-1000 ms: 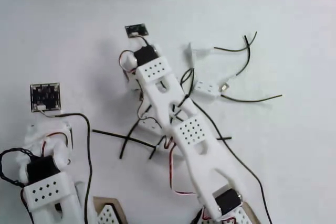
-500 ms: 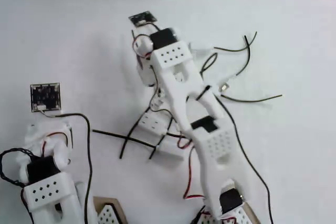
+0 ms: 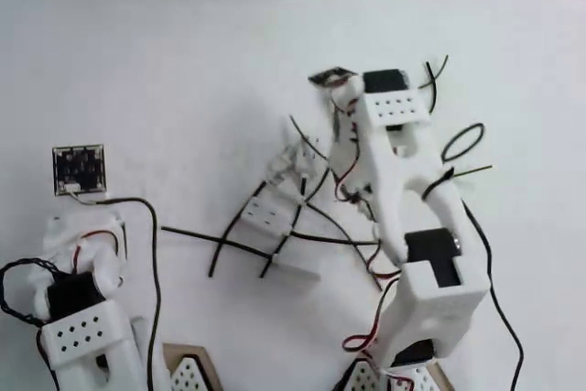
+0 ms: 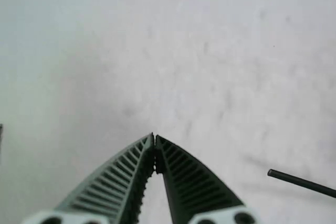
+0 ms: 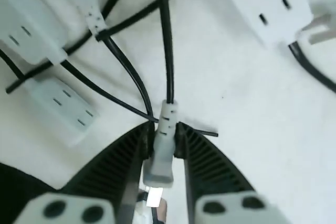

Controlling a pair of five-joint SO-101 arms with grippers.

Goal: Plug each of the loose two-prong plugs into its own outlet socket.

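Your right gripper [image 5: 164, 127] pinches plug [image 5: 159, 156], upper centre of high view; plug axis runs along fingers [image 5: 210, 171]. Nearest outlet socket [image 3: 267, 216] lies lower left of it. Left gripper [image 4: 155, 140] pressed together, farther off.

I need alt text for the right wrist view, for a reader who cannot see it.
The right gripper is shut on a pale two-prong plug, whose black cord runs away over the white table. Several white outlet sockets lie on the table beyond.
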